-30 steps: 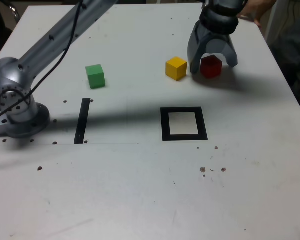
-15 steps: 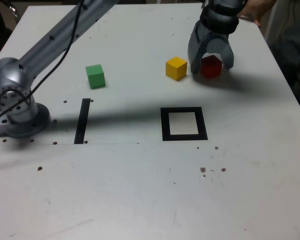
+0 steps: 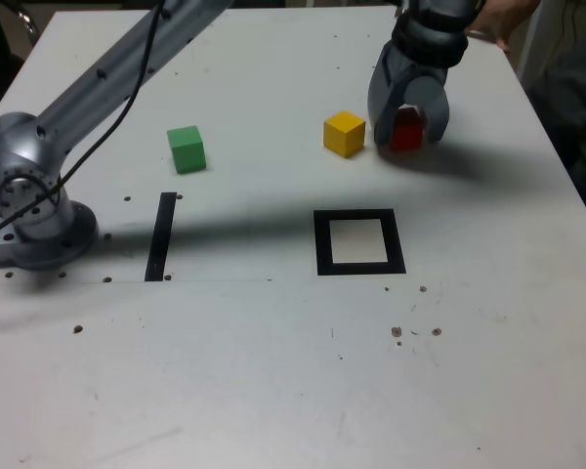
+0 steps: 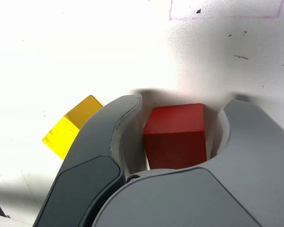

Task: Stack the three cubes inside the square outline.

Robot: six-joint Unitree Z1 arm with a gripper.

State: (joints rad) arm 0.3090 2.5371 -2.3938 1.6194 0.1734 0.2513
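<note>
Item: stacking job, three cubes, status early; nothing yet placed.

Square outline (image 3: 359, 242): black frame with white centre, lying flat on the worktop (image 3: 273, 371) towards the near middle. Its centre is bare. No cube in it or touching it.

Red cube (image 3: 405, 131): on the worktop at the far side, to the exterior view's right, well apart from the outline. It sits between the two jaws of the tool (image 3: 408, 125). In the wrist view the red cube (image 4: 175, 135) fills most of the gap, and the jaws stand narrowly apart, drawn in close on both sides of it. Whether they already press it firmly cannot be told; a thin light gap seems to show on one side. The cube looks to be resting on the worktop, not lifted.

Yellow cube (image 3: 344, 133): just beside the red one, on the exterior view's left of it, near the tool's outer jaw but apart from it. Untouched.

Green cube (image 3: 187, 149): alone, further to the exterior view's left, well apart from the others. Untouched.

Black strip (image 3: 161, 235): thin straight mark near the arm's base; no part in the job.

Outstanding, by judgement: secure and carry the red cube to the outline, then bring the yellow and the green in turn on top. All three placements remain.
</note>
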